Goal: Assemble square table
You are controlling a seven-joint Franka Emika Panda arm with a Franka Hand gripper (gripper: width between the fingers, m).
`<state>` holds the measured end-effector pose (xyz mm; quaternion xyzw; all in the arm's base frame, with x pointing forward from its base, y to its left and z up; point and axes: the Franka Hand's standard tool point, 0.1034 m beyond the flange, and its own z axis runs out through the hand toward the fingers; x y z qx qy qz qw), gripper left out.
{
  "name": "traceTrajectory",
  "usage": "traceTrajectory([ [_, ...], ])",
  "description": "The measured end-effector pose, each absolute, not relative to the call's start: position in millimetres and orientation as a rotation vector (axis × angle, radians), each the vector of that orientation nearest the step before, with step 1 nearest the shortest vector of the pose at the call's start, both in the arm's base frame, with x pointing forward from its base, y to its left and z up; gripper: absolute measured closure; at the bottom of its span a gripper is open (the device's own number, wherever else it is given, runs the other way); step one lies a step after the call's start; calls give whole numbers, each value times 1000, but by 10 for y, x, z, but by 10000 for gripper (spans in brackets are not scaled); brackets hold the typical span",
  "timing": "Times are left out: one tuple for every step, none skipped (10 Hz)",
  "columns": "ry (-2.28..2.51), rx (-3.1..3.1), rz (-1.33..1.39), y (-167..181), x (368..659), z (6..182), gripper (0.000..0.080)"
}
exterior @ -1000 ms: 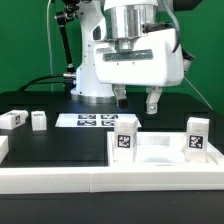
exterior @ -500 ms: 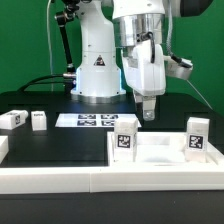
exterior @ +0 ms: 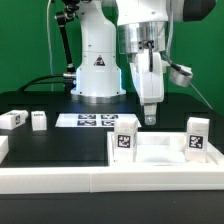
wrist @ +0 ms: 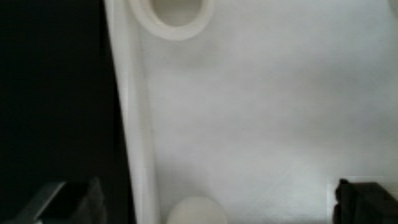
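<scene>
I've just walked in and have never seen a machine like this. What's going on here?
A robot arm is putting a small white table together. Its gripper hangs open and empty just above the tabletop, touching nothing. Two legs stand upright at the tabletop's near corners. Two loose legs wait off to the exterior view's left.

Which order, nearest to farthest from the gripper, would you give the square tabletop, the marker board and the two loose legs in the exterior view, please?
1. The square tabletop, directly below the gripper.
2. The marker board, toward the exterior view's left.
3. The inner loose leg, further left.
4. The outer loose leg, at the far left edge.
</scene>
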<state>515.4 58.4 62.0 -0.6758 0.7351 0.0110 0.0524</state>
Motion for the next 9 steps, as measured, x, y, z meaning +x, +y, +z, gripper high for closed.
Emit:
traceTrajectory([
  [2237,-2070,41,609,5092,570,150],
  [2234,-2094,38,646,5019,484,150],
  [2236,-2120,48,680,4954,394,150],
  [2239,-2135,53,681,4917,327,150],
  [2246,-2148,55,666,4881,251,150],
  [2251,-2157,59,654,4854,197,150],
  [2251,-2166,62,644,4837,165,150],
  [2247,-2176,63,636,4829,145,150],
  [2240,-2187,63,624,4829,132,150],
])
